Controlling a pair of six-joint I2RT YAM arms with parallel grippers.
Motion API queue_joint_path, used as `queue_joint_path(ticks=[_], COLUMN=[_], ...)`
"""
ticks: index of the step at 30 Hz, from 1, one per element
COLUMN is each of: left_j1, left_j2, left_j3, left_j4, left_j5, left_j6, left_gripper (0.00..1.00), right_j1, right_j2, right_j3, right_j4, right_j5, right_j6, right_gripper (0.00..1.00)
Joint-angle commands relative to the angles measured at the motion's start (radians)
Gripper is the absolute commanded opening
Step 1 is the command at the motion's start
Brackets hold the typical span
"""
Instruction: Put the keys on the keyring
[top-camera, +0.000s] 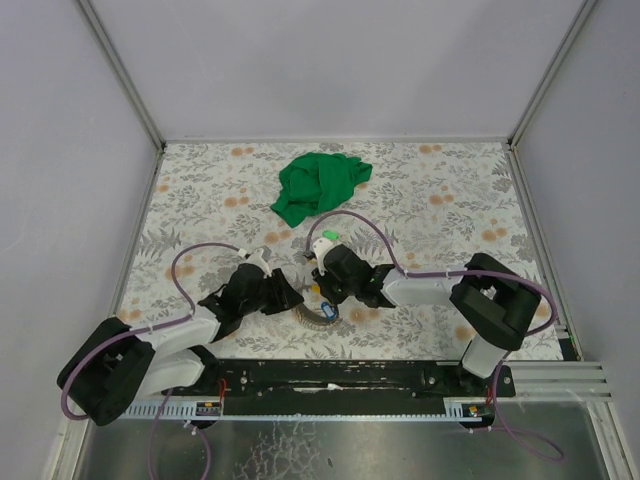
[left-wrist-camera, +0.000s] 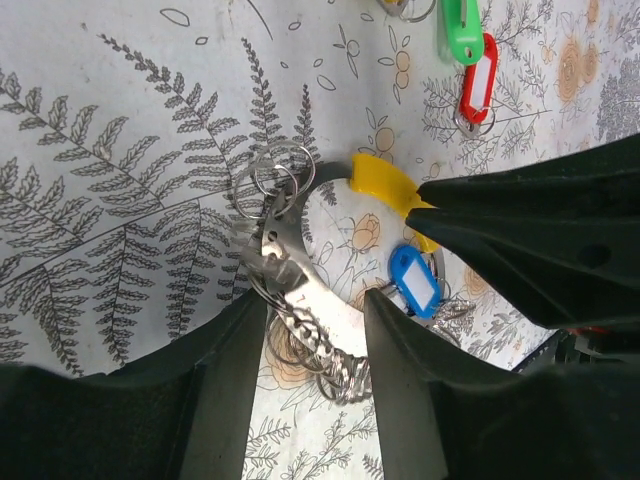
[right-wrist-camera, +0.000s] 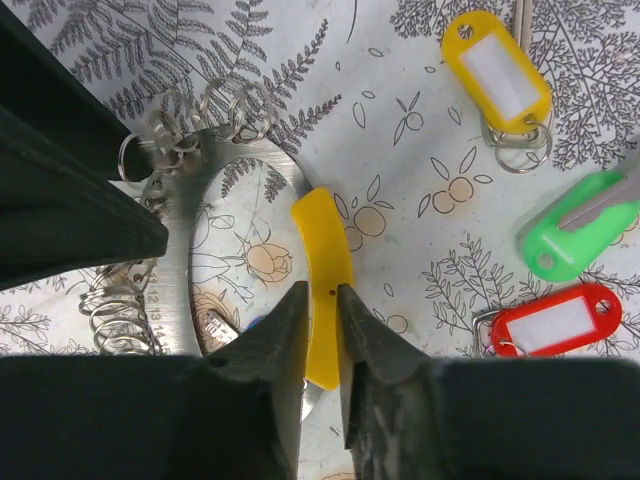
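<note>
Keys (right-wrist-camera: 497, 82), keyring (right-wrist-camera: 178, 260), cloth (top-camera: 320, 185) on floral table (top-camera: 450, 200)

Keyring (right-wrist-camera: 178, 280) on table (top-camera: 450, 200) between left pincer (left-wrist-camera: 310, 320) and right pincer (right-wrist-camera: 320, 300), keys (right-wrist-camera: 497, 72) beside, cloth (top-camera: 320, 185) behind.

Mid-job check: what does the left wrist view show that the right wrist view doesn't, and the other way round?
Only the left wrist view shows the whole of a blue tag, lying near the keyring. Only the right wrist view shows the whole of a yellow tag with a white label, lying apart from the ring. Both show the keyring with its small split rings, its yellow sleeve flanked by the right fingers, and the green tag and red tag off to one side.
</note>
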Motion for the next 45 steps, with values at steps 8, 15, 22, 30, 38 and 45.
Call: queue_joint_path(ticks=[8, 15, 22, 30, 38, 45], left_j1=[-0.007, -0.007, -0.007, -0.007, -0.007, -0.007], left_j2=[-0.044, -0.043, -0.041, -0.041, -0.037, -0.034], left_j3=[-0.023, -0.024, -0.025, -0.028, -0.029, -0.028], left_j4=[0.019, 0.018, 0.018, 0.018, 0.017, 0.021], left_j5=[-0.041, -0.042, -0.044, -0.046, -0.046, -0.043], left_j6=[-0.030, -0.033, -0.033, -0.034, -0.034, -0.036], left_gripper=[0.43, 0.39, 0.35, 0.33, 0.32, 0.31], right_j1=[0.010, 0.011, 0.012, 0.012, 0.013, 0.013], right_j2=[-0.180, -0.356, -0.347, -0.289, -0.230, -0.199], right_j3=[-0.022, -0.124, -0.182, -0.187, -0.178, -0.180], right_j4=[-0.102, -0.151, -0.079, -0.037, -0.022, -0.001], right_j5=[-0.035, -0.128, -0.259, -0.245, -0.222, -0.221], right_j6=[-0.058, -0.003, 0.068, 0.093, 0.089, 0.088], right_gripper=[0.44, 0.38, 0.27, 0.22, 0.17, 0.18])
